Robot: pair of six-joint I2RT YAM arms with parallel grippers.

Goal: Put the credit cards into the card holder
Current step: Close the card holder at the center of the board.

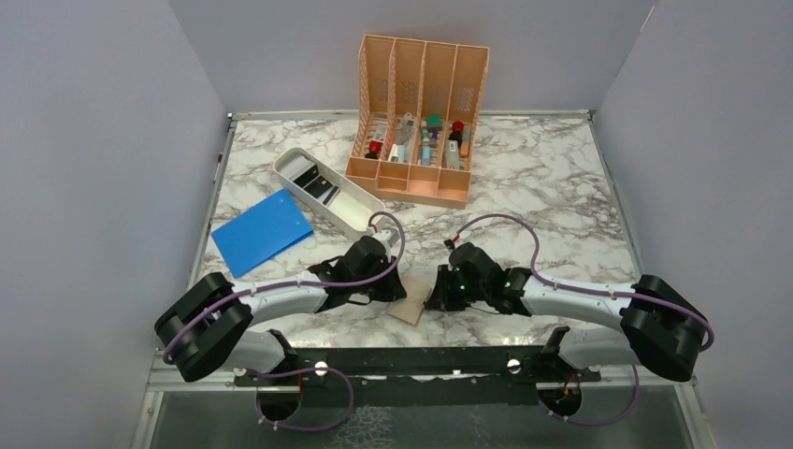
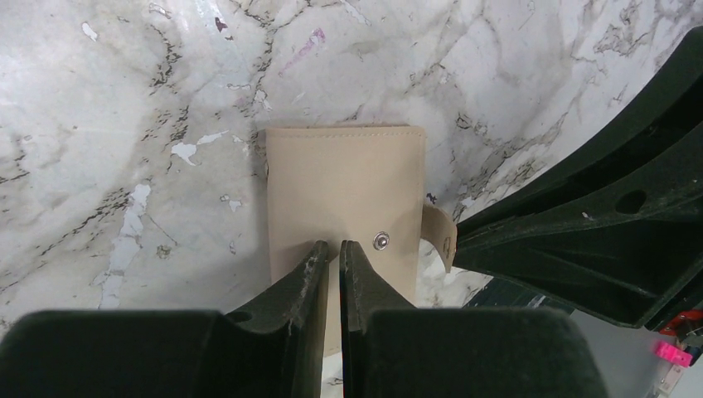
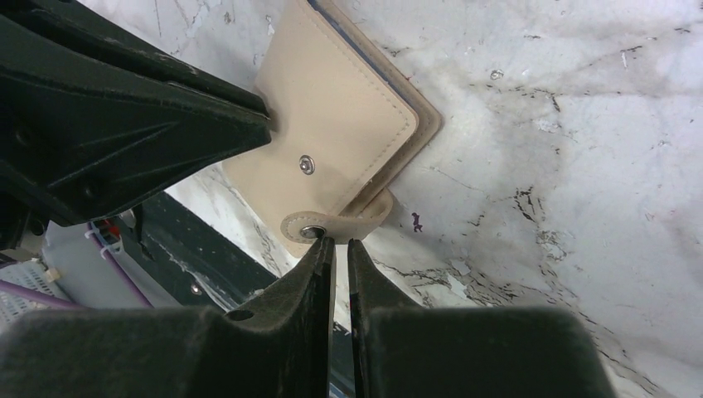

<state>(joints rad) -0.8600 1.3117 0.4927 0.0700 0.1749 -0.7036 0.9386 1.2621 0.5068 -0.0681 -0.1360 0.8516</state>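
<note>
The card holder (image 1: 411,305) is a tan folded wallet lying shut on the marble near the front edge, between both grippers. In the left wrist view the card holder (image 2: 344,186) shows its cover and a snap stud (image 2: 381,241). My left gripper (image 2: 332,247) is shut to a thin slit, with its tips over the cover's middle. In the right wrist view the holder (image 3: 340,116) has its strap tab (image 3: 319,225) folded over but not snapped. My right gripper (image 3: 338,243) is shut, with its tips touching the tab. A dark blue edge (image 3: 370,55) shows between the flaps. No loose credit card shows clearly.
A white oblong tray (image 1: 348,208) with dark flat pieces in it lies at the back left. A large blue sheet (image 1: 262,232) lies left of it. An orange slotted rack (image 1: 418,122) stands at the back. The black frame (image 1: 411,363) runs along the front edge.
</note>
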